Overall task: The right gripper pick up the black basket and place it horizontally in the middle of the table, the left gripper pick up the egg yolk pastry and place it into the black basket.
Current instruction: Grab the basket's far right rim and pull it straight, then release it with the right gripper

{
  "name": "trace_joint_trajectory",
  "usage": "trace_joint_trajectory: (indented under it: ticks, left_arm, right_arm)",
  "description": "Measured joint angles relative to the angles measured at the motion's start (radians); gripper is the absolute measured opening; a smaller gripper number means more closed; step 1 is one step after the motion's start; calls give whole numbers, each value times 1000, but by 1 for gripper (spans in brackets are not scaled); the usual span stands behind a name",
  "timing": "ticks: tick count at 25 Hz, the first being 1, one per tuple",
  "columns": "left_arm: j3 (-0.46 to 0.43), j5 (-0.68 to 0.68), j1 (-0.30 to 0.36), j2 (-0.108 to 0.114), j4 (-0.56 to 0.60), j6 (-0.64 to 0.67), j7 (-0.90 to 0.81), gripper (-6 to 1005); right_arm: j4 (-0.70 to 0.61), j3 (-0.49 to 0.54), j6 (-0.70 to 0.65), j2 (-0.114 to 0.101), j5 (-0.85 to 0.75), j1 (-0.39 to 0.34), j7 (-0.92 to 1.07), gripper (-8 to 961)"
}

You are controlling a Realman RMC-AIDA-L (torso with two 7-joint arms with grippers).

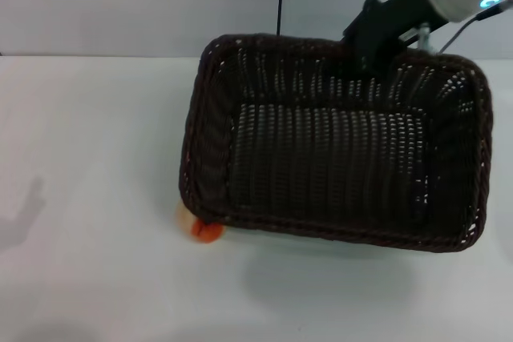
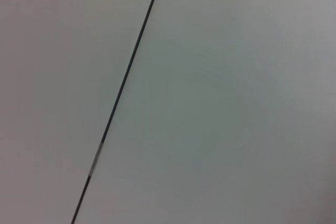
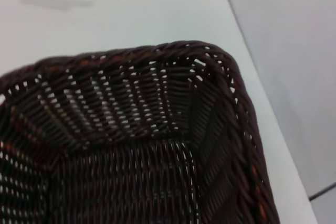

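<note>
While the black basket (image 1: 337,150) was held over the white counter (image 1: 88,142), its far rim was gripped by the right gripper (image 1: 370,47), whose black fingers were seen clenched on the braided edge near the far right corner. The basket was seen tilted, its open mouth turned toward the head camera, with a soft shadow cast on the counter beneath its near edge. The egg yolk pastry (image 1: 203,228) was seen on the counter at the basket's near left corner, mostly hidden under the rim; whether it was touched by the basket could not be told. The woven interior and one rounded corner (image 3: 210,61) were shown in the right wrist view. The left gripper was not seen in any view.
</note>
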Motion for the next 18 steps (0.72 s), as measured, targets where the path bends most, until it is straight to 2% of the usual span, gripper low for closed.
trace_joint_trajectory:
  ticks: [6, 14, 18]
  left_arm:
    - [10, 1, 11, -1, -4, 3, 0, 832]
    - [23, 0, 5, -1, -5, 3, -1, 832]
    - [28, 0, 1, 0, -5, -1, -5, 832]
  right_arm:
    - [-2, -129, 59, 5, 47, -38, -14, 158]
    - [-20, -205, 118, 8, 74, -87, -73, 159]
    - [-48, -235, 142, 9, 92, -117, -80, 206]
